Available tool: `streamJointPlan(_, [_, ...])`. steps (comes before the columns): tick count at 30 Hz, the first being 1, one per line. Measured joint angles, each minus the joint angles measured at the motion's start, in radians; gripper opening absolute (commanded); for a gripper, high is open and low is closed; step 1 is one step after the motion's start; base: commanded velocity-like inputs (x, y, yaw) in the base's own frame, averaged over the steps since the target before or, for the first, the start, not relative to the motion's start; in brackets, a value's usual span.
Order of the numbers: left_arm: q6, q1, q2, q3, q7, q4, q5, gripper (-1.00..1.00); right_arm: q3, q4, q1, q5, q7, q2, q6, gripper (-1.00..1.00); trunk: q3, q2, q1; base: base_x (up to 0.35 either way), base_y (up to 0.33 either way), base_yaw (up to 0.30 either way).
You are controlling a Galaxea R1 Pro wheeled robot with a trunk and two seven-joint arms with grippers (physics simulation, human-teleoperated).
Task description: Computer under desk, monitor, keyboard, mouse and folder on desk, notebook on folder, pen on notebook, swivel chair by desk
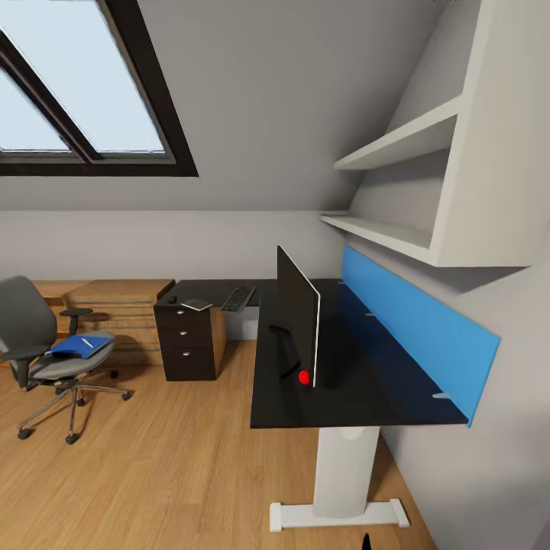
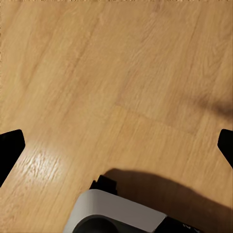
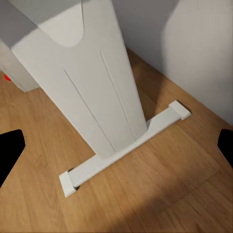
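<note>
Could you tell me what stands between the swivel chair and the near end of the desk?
In the head view, bare wood floor separates the swivel chair from the desk; the black drawer unit stands farther back.

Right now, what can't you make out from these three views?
- Monitor screen: head view sees it at a slant, its dark face turned left.
- Mouse: head view, too small to tell its shape.
- Chair load: head view, blue folder lies on the swivel chair; what lies on it is too small to sort out.
- Left pincer and right pincer: fingertips cut off by wrist-view edges.
</note>
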Motion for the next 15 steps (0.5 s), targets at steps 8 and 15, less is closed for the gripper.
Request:
streamJointPlan(8, [0.000, 0.000, 0.000, 0.000, 0.000, 0.000, 0.000, 1.00, -0.001, -0.002, 0.000, 0.001, 0.000, -0.002, -0.003, 1.00, 0.025, 0.056, -0.031, 0.000, 0.000, 0.000])
streamJointPlan(15, [0.000, 0.000, -0.001, 0.000, 0.000, 0.000, 0.001, 1.00, -0.005, -0.034, -0.002, 0.001, -0.004, -0.019, 0.000, 1.00, 0.047, 0.105, -0.058, 0.000, 0.000, 0.000])
